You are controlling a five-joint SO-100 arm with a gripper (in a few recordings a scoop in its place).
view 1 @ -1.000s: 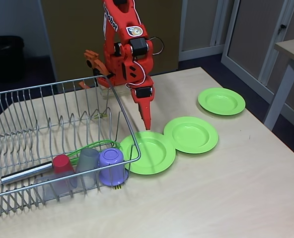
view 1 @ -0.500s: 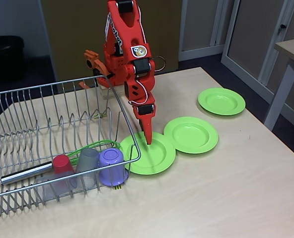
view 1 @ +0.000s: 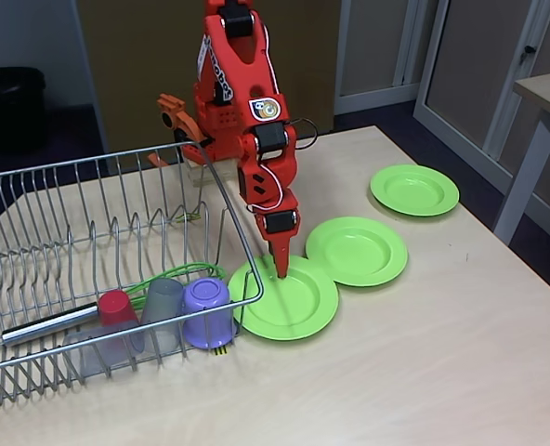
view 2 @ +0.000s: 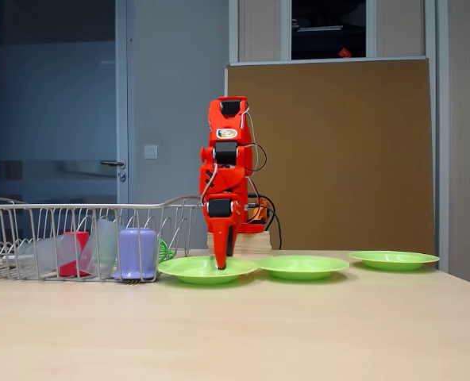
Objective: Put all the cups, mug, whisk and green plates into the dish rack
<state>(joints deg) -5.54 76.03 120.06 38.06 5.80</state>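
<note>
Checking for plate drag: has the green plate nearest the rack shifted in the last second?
Yes. The nearest green plate slid right, away from the dish rack, now overlapping the middle plate.

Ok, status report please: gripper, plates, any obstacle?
Orange gripper shut, tip down on nearest lime-green round plastic plate. All three plates on table, outside silver wire dish rack. Rack wall beside plate.

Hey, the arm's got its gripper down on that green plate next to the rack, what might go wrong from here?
The gripper presses on the nearest green plate, which lies flat, so it may slide rather than lift. That plate sits against the dish rack corner and close to the middle plate, so a push could nudge either one.
</note>
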